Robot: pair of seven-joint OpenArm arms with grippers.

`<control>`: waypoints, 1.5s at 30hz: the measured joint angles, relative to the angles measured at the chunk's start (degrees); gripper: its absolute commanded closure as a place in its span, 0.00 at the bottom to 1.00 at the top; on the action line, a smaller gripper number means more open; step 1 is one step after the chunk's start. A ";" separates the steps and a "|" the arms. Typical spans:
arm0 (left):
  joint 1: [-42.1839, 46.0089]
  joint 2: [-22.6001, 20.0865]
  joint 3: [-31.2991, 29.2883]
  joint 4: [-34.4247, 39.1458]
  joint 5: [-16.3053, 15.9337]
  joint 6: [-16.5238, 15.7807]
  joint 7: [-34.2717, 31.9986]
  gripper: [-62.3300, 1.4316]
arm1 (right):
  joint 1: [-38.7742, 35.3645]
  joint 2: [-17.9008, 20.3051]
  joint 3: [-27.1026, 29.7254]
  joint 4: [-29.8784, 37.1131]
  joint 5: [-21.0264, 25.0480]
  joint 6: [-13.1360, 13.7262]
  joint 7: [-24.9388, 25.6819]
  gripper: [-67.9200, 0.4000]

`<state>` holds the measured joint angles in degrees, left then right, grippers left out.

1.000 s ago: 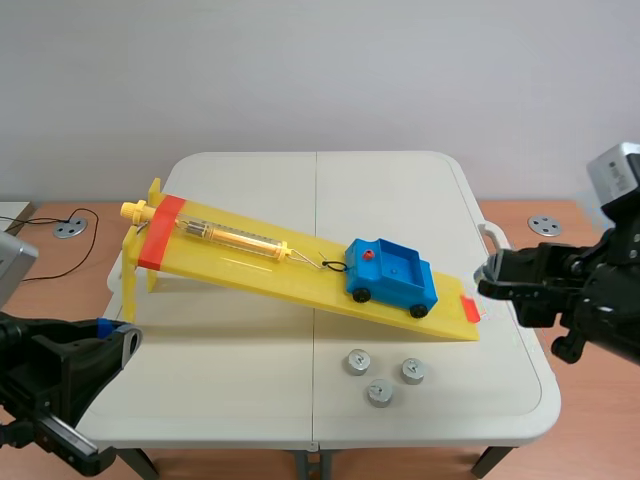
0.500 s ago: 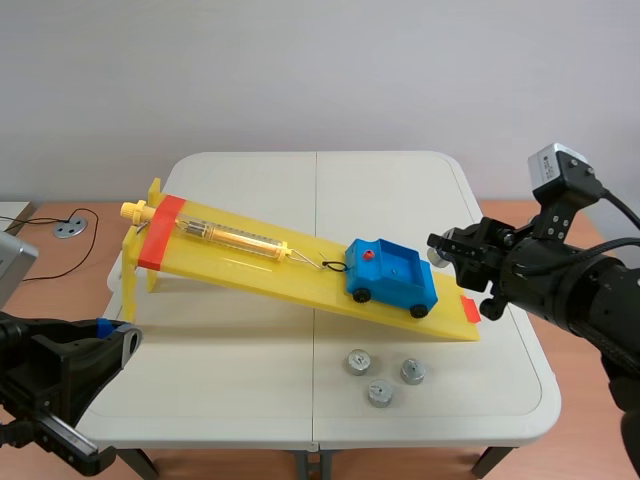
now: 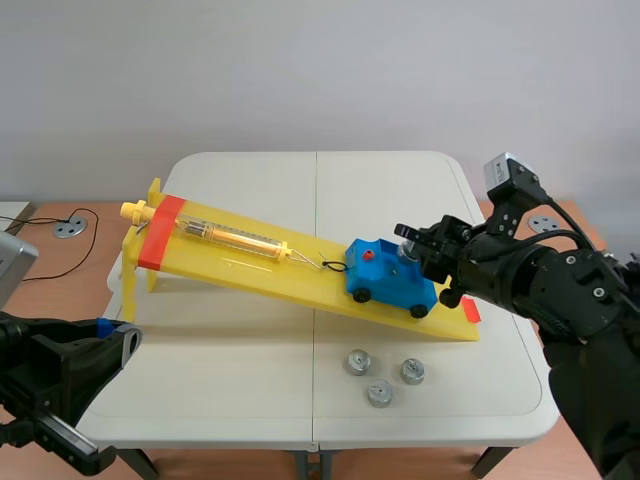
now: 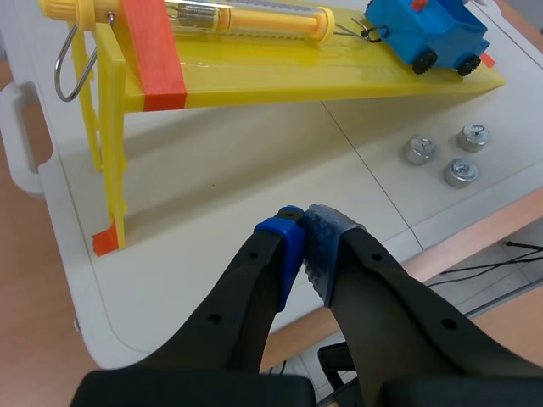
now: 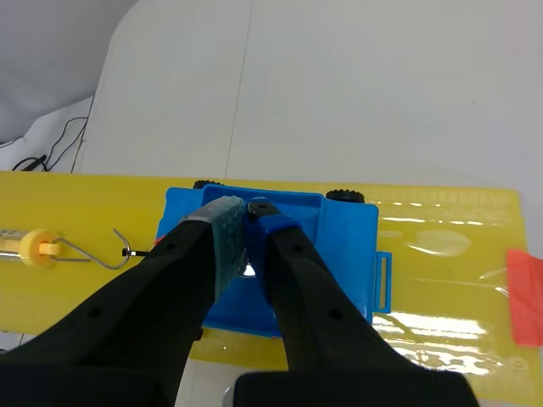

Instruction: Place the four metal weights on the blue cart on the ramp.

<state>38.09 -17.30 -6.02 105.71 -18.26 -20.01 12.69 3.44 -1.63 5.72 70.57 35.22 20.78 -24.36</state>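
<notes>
White table (image 3: 250, 380): left pincer (image 4: 304, 229) pressed together, empty, at near edge. Three weights (image 3: 357, 361) loose on table just before yellow ramp (image 3: 250, 262). Right pincer (image 5: 246, 212) pinches fourth weight (image 3: 407, 256) over blue cart (image 3: 385, 280) bed, low on ramp.

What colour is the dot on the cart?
Red: small round knob on the blue toy cart, clearest in scene view.

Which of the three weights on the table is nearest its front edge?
The middle weight; the left weight and right weight lie nearer the ramp.
</notes>
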 measured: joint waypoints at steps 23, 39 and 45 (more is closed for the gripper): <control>0.00 0.00 0.00 0.00 0.02 0.00 0.00 0.94 | 2.71 -0.92 0.00 -4.74 -5.88 0.00 2.93 0.76; 0.00 0.00 0.00 0.00 0.00 0.00 0.00 0.94 | -5.79 4.48 5.44 16.50 -4.98 11.21 -0.42 0.67; 0.00 0.00 0.00 0.00 0.02 0.00 0.00 0.94 | -15.45 11.91 5.42 27.69 -4.98 11.65 -0.44 0.67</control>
<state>38.09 -17.30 -6.02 105.71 -18.24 -20.01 12.69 -12.01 10.28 11.14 98.26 30.24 32.42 -24.80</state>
